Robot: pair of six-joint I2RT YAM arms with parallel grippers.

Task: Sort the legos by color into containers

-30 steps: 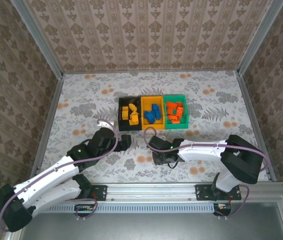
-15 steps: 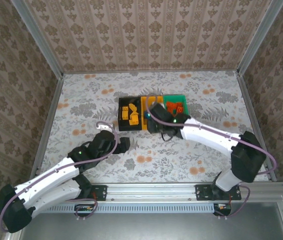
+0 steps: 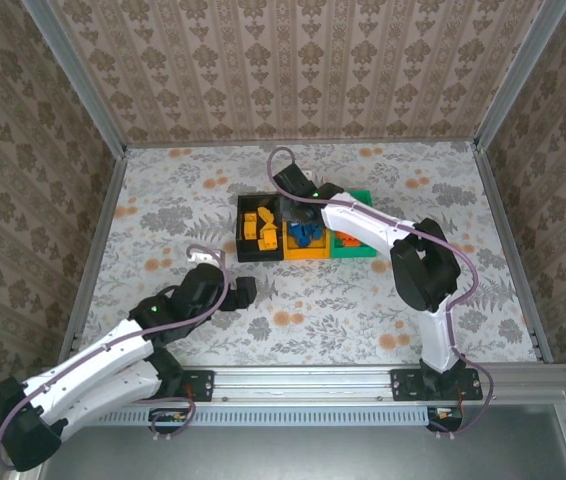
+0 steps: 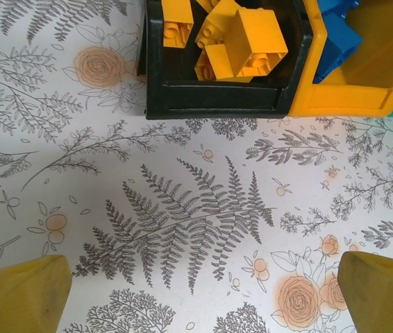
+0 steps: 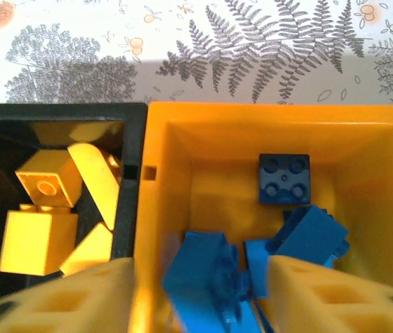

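Nearest to you, the left gripper [image 4: 202,288] is hovering low over the flowered table [image 4: 196,208], just in front of the bins. Its jaws are standing wide apart with nothing between them.

Going further, the three bins are sitting joined in one row. The black bin [image 4: 214,104] is holding the yellow bricks [image 4: 248,41], which are piled loosely, some of them tilted. Beside it, the yellow-orange bin [image 5: 210,187] is holding the blue bricks [image 5: 307,232] and one darker blue square piece [image 5: 284,178], which is lying flat with its studs up. At the right end, the green bin [image 3: 355,252] is holding the red-orange bricks [image 3: 346,238]. Every brick I am finding is lying inside or dropping into a bin of this row.

The right gripper [image 5: 200,302] is hanging over the yellow-orange bin and looking down into it. Its fingers [image 5: 78,298] are standing apart. One blue brick is dropping between them, blurred, and it is not looking pinched to me.

If you are taking a brick, I am judging it to be light, stiff and smooth, so it is probably slipping easily. You are doing better by closing on two flat opposite sides, not on the studs, and by choosing a brick lying on top of the pile.
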